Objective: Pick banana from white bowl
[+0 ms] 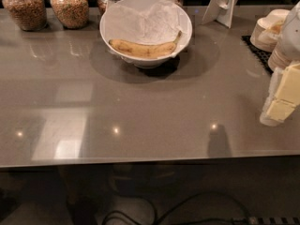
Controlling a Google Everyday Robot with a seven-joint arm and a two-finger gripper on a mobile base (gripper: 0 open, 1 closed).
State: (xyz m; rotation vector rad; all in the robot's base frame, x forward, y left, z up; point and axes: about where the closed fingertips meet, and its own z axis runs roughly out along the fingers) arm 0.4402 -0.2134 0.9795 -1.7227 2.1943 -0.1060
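Lying untouched in white bowl point(102, 31): banana point(143, 49). Gripper point(282, 97) at right edge, well apart; grip state cannot be told. Pick pending.

High downward view, gripper point(281, 104) at right

break-room snack counter point(140, 125), grey top, jars of dry food point(69, 6), stacked bowls point(268, 26), tool point(276, 110) at right edge
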